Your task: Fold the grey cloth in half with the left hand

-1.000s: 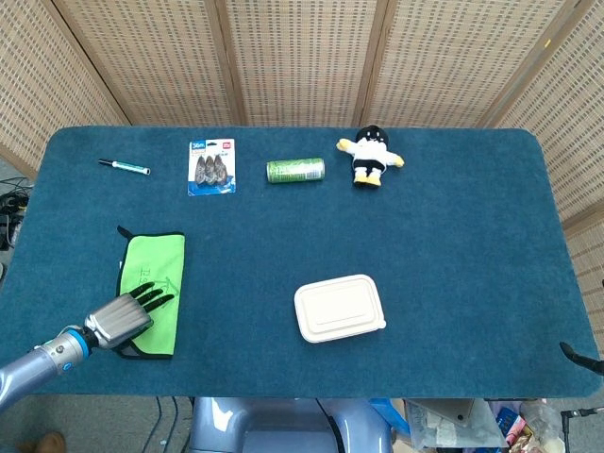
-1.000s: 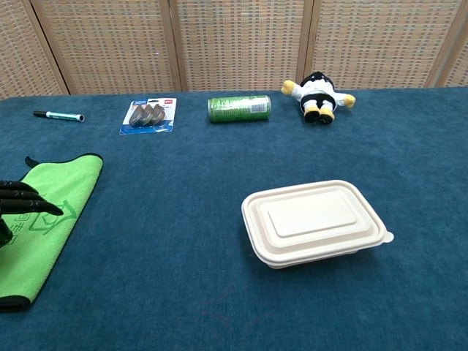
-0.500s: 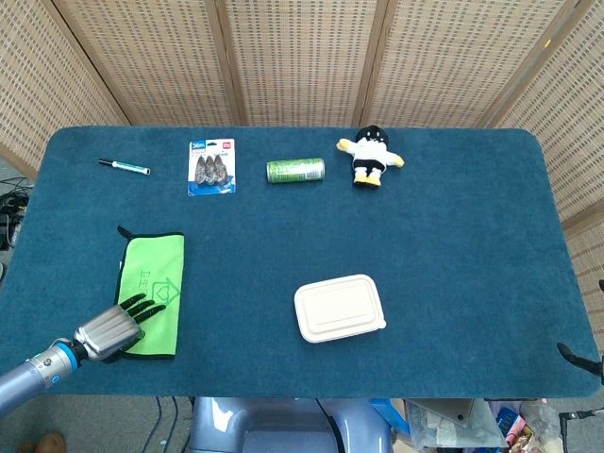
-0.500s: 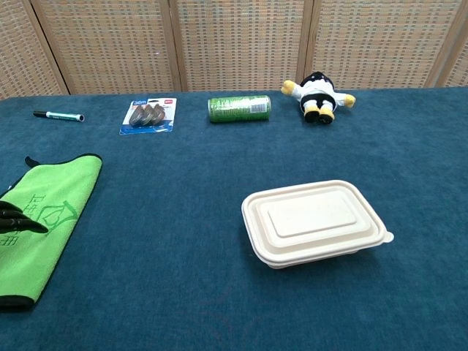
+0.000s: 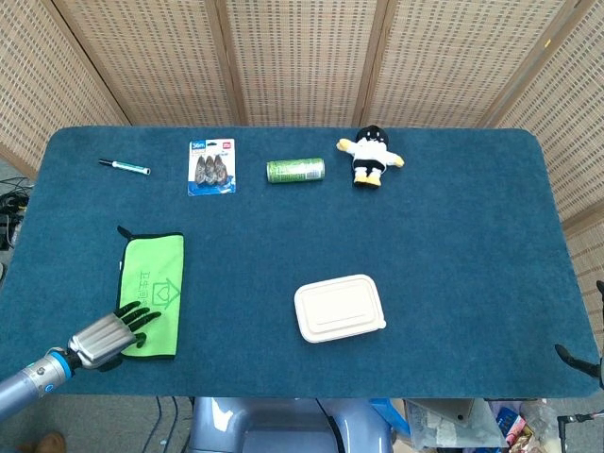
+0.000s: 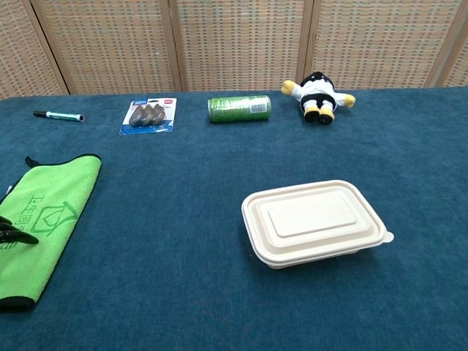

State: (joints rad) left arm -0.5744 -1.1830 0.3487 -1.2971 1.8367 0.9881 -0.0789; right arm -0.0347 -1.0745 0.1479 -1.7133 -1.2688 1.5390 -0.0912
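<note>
The cloth (image 5: 153,283) is bright green with dark edging, not grey, and lies flat at the table's near left; the chest view shows the cloth (image 6: 45,216) with a printed logo. My left hand (image 5: 102,340) rests at the cloth's near left corner, fingers spread, dark fingertips (image 6: 12,232) over the near end, gripping nothing. Only a dark sliver of the right hand (image 5: 574,358) pokes in at the table's near right edge; its fingers cannot be made out.
A beige lidded food box (image 5: 339,308) sits centre front. Along the back lie a marker pen (image 5: 125,167), a blister pack (image 5: 211,166), a green can (image 5: 295,170) on its side and a plush penguin (image 5: 371,156).
My left hand has drawn back toward the near left edge, uncovering more of the cloth. The cloth stays flat. The right hand's sliver has shifted slightly.
</note>
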